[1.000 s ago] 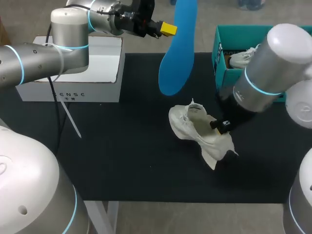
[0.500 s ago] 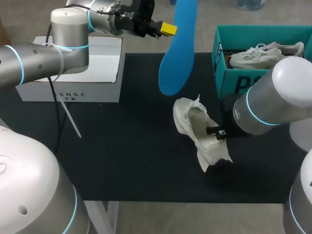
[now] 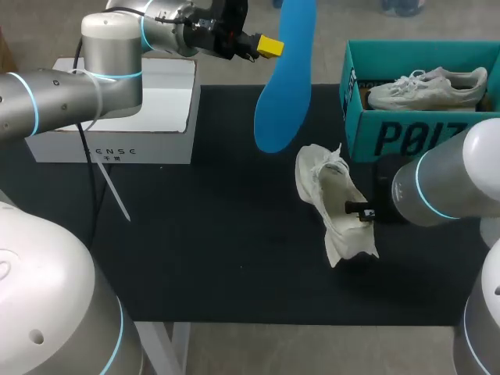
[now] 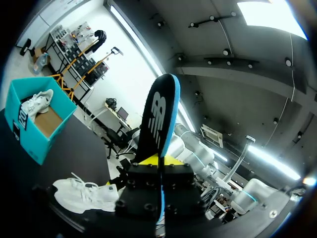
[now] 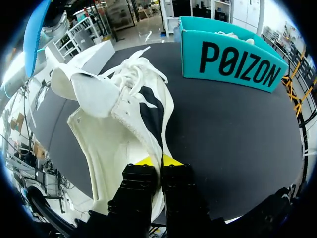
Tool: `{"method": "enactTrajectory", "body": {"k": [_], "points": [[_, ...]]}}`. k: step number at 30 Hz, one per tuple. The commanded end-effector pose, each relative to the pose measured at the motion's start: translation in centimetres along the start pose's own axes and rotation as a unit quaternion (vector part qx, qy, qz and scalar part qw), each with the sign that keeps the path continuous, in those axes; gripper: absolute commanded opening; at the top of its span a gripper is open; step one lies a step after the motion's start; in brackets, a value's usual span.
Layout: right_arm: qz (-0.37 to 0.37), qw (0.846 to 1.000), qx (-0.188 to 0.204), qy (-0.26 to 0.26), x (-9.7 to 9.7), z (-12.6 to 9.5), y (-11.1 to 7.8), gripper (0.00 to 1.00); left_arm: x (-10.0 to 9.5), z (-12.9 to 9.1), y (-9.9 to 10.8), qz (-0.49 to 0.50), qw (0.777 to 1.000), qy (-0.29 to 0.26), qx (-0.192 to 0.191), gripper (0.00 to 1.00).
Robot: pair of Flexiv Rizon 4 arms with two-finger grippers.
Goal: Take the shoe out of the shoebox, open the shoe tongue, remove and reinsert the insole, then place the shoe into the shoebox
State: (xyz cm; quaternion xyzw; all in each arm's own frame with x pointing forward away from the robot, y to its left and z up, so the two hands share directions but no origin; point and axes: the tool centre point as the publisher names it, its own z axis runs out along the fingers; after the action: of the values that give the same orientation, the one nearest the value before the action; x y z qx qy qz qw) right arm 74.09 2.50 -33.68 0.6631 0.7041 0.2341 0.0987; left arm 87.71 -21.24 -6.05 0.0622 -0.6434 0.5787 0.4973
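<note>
My left gripper (image 3: pixel 271 48) is held high over the back of the table, shut on a blue insole (image 3: pixel 283 86) that hangs toe-down. In the left wrist view the insole (image 4: pixel 159 116) stands, logo side showing, between the yellow tips of that gripper (image 4: pixel 159 160). A white shoe (image 3: pixel 334 205) lies on the black mat, its tongue folded open. My right gripper (image 3: pixel 362 212) is shut on the shoe's collar edge at its right side. The right wrist view shows the shoe (image 5: pixel 119 111) ahead of the right gripper (image 5: pixel 158 160), with the collar wall pinched between its fingers.
A teal shoebox (image 3: pixel 406 137) stands at the back right with a second white shoe (image 3: pixel 428 87) inside. A white box (image 3: pixel 148 105) sits at the back left. The black mat (image 3: pixel 219 250) covers the table, with free room in front of the shoe.
My right arm has dragged the shoe to the right and turned it, toe toward the shoebox. The arm swung lower, uncovering the shoe in the box. The left arm and insole kept still.
</note>
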Motion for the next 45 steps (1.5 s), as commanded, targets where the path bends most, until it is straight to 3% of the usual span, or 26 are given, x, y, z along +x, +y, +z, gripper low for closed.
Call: {"method": "enactTrajectory", "body": {"k": [1,23,45], "points": [[0.008,1.0,-0.022,0.014,-0.3,1.0,-0.3,0.0,0.0,0.0,0.0,0.001,1.0,0.0,0.0,0.0],[0.048,0.993,0.02,0.107,1.7,6.1,1.4,0.0,0.0,0.0,0.0,0.001,1.0,0.0,0.0,0.0],[0.063,0.99,0.044,0.114,3.1,6.7,1.0,0.0,0.0,0.0,0.0,0.001,1.0,0.0,0.0,0.0]]}}
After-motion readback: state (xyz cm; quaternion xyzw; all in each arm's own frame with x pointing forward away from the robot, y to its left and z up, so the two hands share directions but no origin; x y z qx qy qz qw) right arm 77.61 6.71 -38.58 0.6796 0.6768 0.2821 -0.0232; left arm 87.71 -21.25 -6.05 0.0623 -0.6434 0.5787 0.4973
